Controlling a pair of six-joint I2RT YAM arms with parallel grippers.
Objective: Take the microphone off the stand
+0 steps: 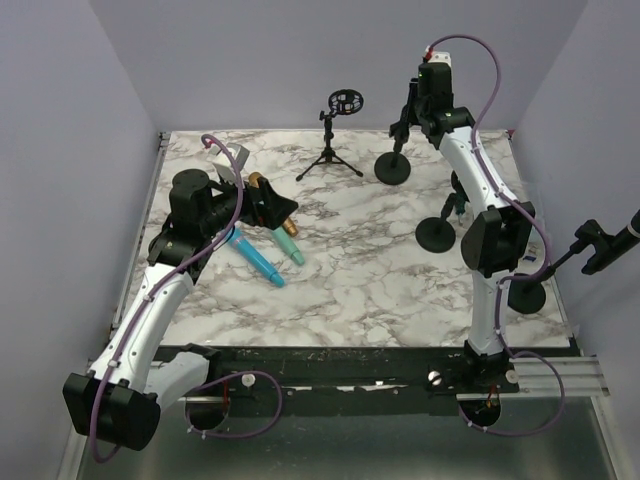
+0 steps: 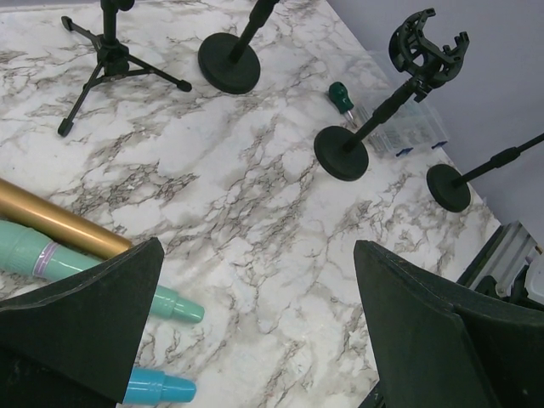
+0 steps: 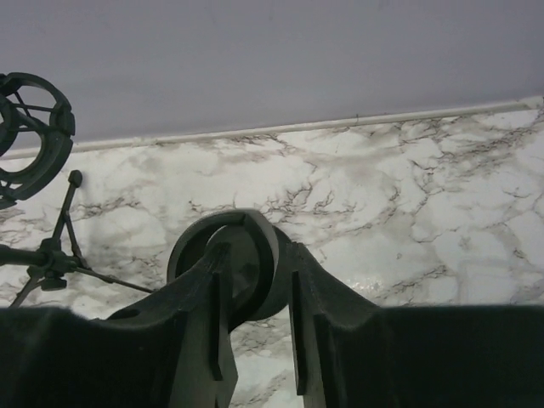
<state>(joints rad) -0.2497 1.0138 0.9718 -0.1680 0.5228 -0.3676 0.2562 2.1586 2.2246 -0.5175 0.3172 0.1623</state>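
you'll find the black microphone (image 1: 404, 108) clip atop the back stand (image 1: 393, 168), likely stiff, smooth and slippery, so take it mid-body; right gripper (image 3: 255, 263) nearly closed there, its hold on the clip unclear, left gripper (image 2: 255, 255) spread wide.

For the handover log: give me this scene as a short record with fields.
left gripper: fingers open, empty, above the table
microphones: gold microphone, mint microphone, blue microphone, all lying near the left gripper
right gripper: at the far round-base stand, grip unclear
tripod stand: shock mount looks empty
other stands: middle stand, boom stand
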